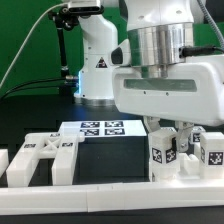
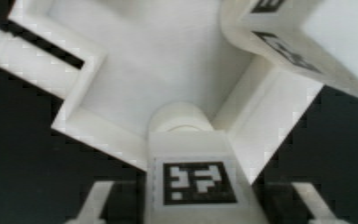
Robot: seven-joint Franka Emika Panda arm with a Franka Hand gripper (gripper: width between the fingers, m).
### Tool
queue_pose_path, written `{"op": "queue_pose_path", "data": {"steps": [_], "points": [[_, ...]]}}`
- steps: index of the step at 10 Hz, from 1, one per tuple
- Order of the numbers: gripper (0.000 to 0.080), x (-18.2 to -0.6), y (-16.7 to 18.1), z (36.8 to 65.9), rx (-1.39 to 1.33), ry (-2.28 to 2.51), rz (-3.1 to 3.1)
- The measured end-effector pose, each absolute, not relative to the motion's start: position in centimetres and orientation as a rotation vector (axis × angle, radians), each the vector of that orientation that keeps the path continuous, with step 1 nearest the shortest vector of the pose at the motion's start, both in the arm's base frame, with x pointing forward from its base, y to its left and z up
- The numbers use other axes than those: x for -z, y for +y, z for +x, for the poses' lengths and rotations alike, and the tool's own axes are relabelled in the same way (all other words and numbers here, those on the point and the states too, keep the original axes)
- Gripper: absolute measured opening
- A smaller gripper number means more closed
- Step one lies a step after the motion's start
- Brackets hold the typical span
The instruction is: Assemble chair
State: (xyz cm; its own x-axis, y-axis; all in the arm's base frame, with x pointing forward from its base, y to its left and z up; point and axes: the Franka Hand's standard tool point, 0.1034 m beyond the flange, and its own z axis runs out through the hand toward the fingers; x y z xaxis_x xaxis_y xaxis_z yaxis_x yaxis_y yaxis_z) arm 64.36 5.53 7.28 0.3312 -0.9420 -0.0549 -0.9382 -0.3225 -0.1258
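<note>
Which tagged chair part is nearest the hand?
The tagged block directly under the hand; the other tagged part and the slotted panel sit off to either side.

A flat green backdrop fills the rear behind a black tabletop, which carries the marker board and is edged by a low white rail.

- Shows a black worktop with a low white rail along its near edge.
- Places the marker board flat at mid-worktop, in front of the arm's base.
- Sets a slotted chair panel flat toward the exterior view's left.
- Has the jaws low at an upright tagged chair part, with a second tagged part just beside it on the exterior view's right; contact unclear.
</note>
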Motion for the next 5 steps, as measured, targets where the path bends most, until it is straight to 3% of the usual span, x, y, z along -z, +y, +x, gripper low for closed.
{"op": "queue_pose_path", "data": {"steps": [5], "points": [[0.0290,-7.17,6.04,64.70,-0.043,2.352,-1.745]]}}
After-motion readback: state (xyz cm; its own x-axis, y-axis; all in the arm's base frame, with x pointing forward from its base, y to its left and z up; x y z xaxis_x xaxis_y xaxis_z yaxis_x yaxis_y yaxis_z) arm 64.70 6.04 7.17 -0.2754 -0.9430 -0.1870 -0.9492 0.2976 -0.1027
